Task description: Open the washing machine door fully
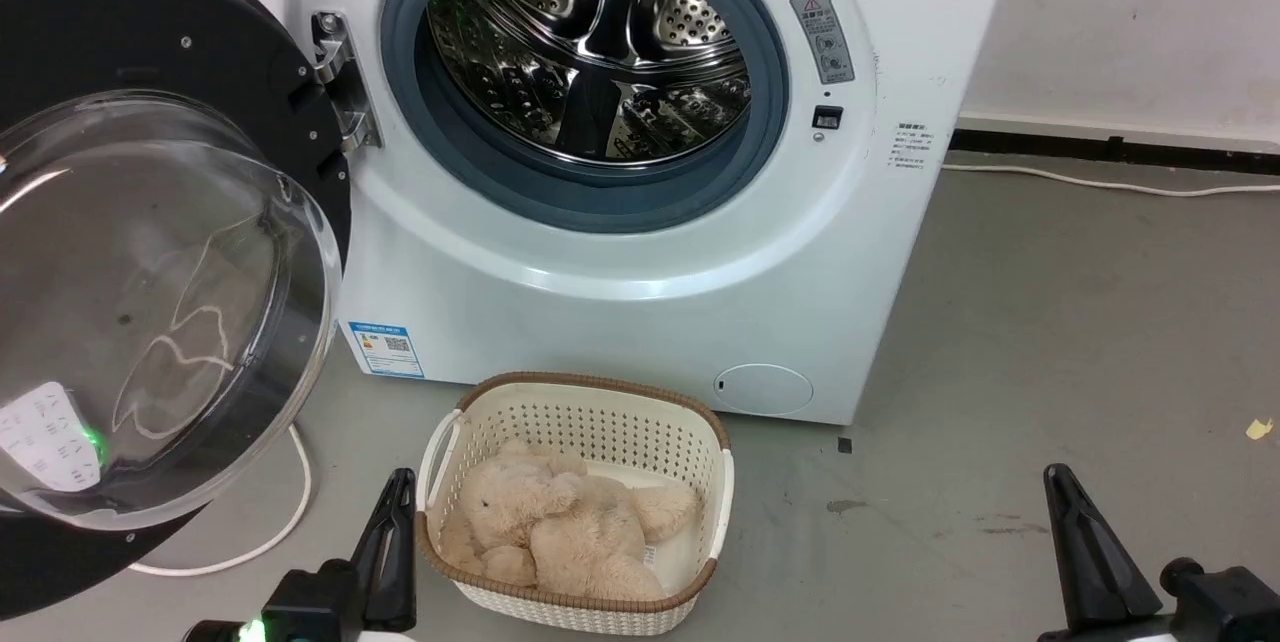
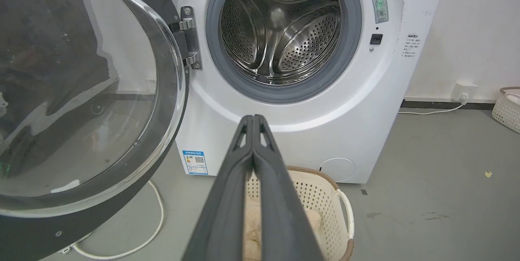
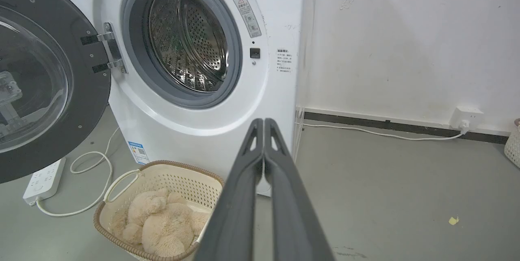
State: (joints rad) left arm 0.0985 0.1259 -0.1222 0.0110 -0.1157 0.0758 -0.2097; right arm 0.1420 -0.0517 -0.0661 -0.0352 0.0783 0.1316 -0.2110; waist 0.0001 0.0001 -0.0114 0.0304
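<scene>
Task stage: late. The washing machine door [image 1: 150,252] stands swung well clear of the opening, and the whole steel drum [image 1: 590,52] and its grey rubber ring are exposed.
Done: door unlatched and carried out wide on its hinge [image 1: 340,82].
Left to do: little, by my reading. Whether the hinge is at its stop I cannot tell, so a final nudge outward may be needed.
Door, place: hung at the left edge of the washing machine [image 1: 620,322] front, reaching out over the floor [image 1: 1000,322] on the robot's left, above a white cable.
Door, facing: inner side with the clear glass bowl turned toward the room and the robot; the glossy outer face is turned away.
Door, axis: round, so no long axis of its own (the hinge line is the useful reference, and it runs upright). The disc stands upright, not sagging as far as I can see.
Left gripper [image 2: 254,119]: fingers pressed together, empty, low at the near side of the floor, apart from the door.
Right gripper [image 3: 264,122]: fingers pressed together, empty, well apart from door and machine.
Nearby: basket [image 1: 715,427] on the floor just in front of the machine's lower front edge, a beige plush toy [image 1: 570,522] lying in it.
</scene>
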